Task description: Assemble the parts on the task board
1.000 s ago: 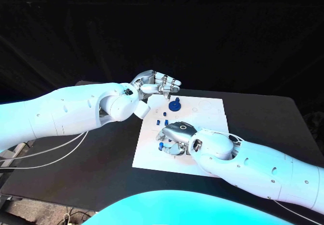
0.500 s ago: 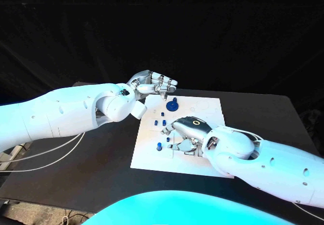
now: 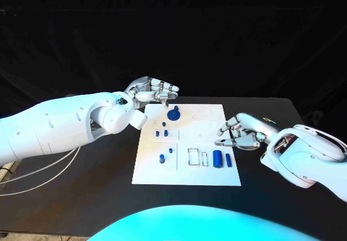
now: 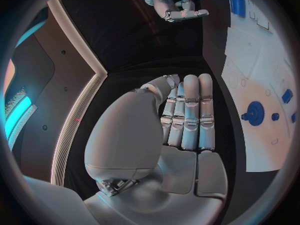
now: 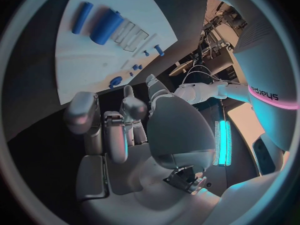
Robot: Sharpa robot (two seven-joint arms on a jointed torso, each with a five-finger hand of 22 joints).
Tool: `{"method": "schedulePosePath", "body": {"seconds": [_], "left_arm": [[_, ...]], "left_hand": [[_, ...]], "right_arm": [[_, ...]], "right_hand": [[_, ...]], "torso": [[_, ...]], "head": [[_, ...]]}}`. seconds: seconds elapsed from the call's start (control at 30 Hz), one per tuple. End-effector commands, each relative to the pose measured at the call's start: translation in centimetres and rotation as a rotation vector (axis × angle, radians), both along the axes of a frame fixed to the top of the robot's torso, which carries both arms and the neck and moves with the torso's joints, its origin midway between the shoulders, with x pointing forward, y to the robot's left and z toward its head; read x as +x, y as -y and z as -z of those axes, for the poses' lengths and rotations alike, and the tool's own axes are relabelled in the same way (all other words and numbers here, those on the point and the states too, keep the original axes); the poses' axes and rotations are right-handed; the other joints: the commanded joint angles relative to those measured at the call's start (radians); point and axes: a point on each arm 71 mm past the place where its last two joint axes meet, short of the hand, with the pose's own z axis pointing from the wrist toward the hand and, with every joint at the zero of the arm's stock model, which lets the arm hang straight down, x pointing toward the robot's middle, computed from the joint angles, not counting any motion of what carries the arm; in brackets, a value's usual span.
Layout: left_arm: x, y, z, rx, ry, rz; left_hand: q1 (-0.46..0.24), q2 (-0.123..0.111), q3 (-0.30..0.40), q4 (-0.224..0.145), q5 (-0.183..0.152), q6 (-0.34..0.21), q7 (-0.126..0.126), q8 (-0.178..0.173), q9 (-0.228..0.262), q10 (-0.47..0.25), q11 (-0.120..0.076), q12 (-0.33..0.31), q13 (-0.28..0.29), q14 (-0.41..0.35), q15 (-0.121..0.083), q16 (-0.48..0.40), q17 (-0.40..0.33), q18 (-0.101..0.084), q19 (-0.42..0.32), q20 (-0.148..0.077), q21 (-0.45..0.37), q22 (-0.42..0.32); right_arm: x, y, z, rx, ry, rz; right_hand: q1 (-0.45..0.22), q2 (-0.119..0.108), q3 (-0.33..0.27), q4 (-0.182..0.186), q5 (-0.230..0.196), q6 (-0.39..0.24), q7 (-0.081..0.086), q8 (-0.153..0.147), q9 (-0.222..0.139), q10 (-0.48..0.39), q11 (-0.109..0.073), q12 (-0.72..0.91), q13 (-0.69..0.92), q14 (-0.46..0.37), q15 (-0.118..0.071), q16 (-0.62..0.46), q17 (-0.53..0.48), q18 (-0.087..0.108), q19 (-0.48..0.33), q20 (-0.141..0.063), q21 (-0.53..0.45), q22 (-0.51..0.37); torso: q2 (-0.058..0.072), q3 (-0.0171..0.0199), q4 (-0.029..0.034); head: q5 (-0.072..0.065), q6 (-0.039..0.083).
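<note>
Left hand (image 3: pixel 153 90) hangs at the far left corner of the task board (image 3: pixel 184 175), fingers curled in together, holding nothing that the pictures show. The board lies flat at the middle of the black table (image 3: pixel 289 125). Just beside that hand, a round blue part (image 3: pixel 173 115) with an upright stub appears seated at the board's far end. Nearer, small blue pegs (image 3: pixel 162 133) stand left of centre, with two more (image 3: pixel 163 157) toward the near left. Near centre, rectangular slots (image 3: pixel 194 156) look unfilled; right of them lie a thick blue cylinder (image 3: pixel 216 158) and a thinner one (image 3: pixel 227 159), seemingly loose. Judgement: partly done, several seats outstanding. Right hand (image 3: pixel 242 135) hovers over the board's right edge, fingers bent inward, empty.
</note>
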Motion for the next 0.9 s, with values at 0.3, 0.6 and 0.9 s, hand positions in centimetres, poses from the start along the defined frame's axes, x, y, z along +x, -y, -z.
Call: {"method": "schedulePosePath", "body": {"seconds": [0.3, 0.6, 0.9], "left_arm": [[0.0, 0.2, 0.1, -0.015, -0.008, 0.018], [-0.1, 0.4, 0.1, -0.018, -0.01, 0.025], [-0.1, 0.4, 0.1, -0.018, -0.008, 0.025]], "left_hand": [[-0.002, 0.013, -0.008, -0.003, 0.001, -0.005, 0.001, 0.0, -0.002, -0.009, -0.001, 0.006, 0.002, -0.007, 0.0, -0.006, -0.002, 0.007, -0.011, 0.001, -0.005, -0.001], [-0.002, 0.013, -0.008, -0.003, 0.001, -0.005, 0.001, 0.0, -0.002, -0.009, -0.001, 0.006, 0.002, -0.007, 0.0, -0.006, -0.002, 0.007, -0.011, 0.001, -0.005, -0.001], [-0.002, 0.013, -0.008, -0.003, 0.001, -0.005, 0.001, 0.0, -0.002, -0.009, -0.001, 0.006, 0.002, -0.007, 0.0, -0.006, -0.002, 0.007, -0.011, 0.001, -0.005, -0.001]], "right_arm": [[-2.3, 2.4, 3.9, -0.148, -0.135, 0.245], [-2.3, 1.6, 5.9, -0.166, -0.141, 0.303], [-2.1, 0.3, 7.1, -0.166, -0.136, 0.295]], "right_hand": [[-0.001, 0.032, -0.128, 0.115, 0.095, -0.032, 0.003, 0.035, 0.075, 0.118, 0.008, 0.308, 0.449, 0.104, -0.003, 0.006, 0.263, -0.027, 0.026, 0.001, 0.068, 0.079], [-0.001, 0.032, -0.162, 0.153, 0.139, -0.034, 0.0, 0.046, 0.096, 0.109, 0.007, 0.298, 0.441, 0.104, -0.003, 0.006, 0.263, -0.026, 0.024, 0.001, 0.064, 0.08], [0.003, 0.033, -0.168, 0.16, 0.147, -0.033, -0.001, 0.05, 0.102, 0.109, 0.006, 0.298, 0.442, 0.104, -0.004, 0.006, 0.263, -0.026, 0.025, 0.001, 0.064, 0.082]], "torso": [[-0.009, -0.0001, -0.0163], [-0.007, -0.0007, -0.0139], [-0.007, 0.0004, -0.0147]], "head": [[-0.034, 0.0], [-0.04, 0.0], [-0.035, 0.0]]}}
